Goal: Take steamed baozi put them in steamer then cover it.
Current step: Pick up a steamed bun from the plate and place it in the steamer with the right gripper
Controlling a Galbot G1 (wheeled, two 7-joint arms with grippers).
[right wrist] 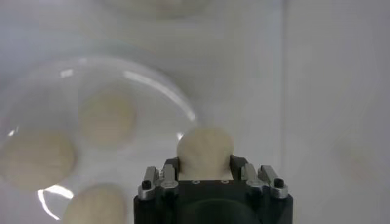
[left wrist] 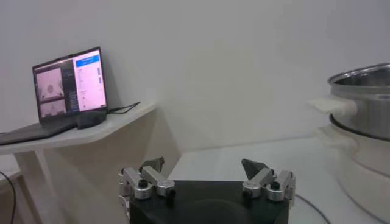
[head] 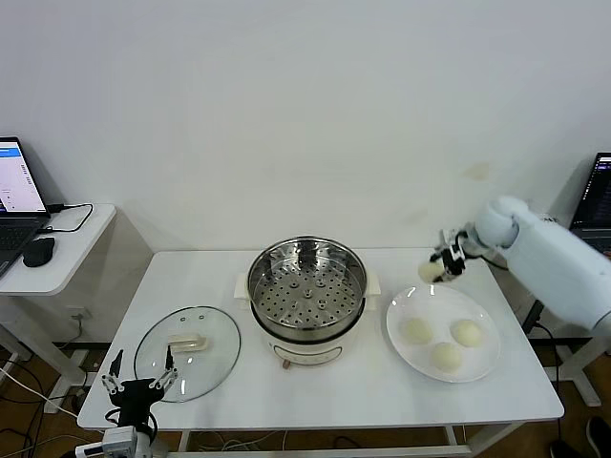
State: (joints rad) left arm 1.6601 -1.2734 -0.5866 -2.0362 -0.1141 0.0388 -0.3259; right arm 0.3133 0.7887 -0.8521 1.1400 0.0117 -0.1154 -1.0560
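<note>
Right gripper (head: pixel 441 268), fingers clamped on one steamed baozi (right wrist: pixel 205 150), held above the far edge of the white plate (head: pixel 482 367), where three baozi lie. Open steamer (head: pixel 306 286) at counter centre; glass cover (head: pixel 187 351) flat beside it. Left gripper (head: pixel 139 379), fingers spread wide, at the counter's near-left corner.

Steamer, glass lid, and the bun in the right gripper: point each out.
steamer (head: pixel 306 291): head view, on its perforated tray.
glass lid (head: pixel 212 336): head view, on the glass.
bun (right wrist: pixel 205 150): right wrist view, on its top, held in the right gripper.
</note>
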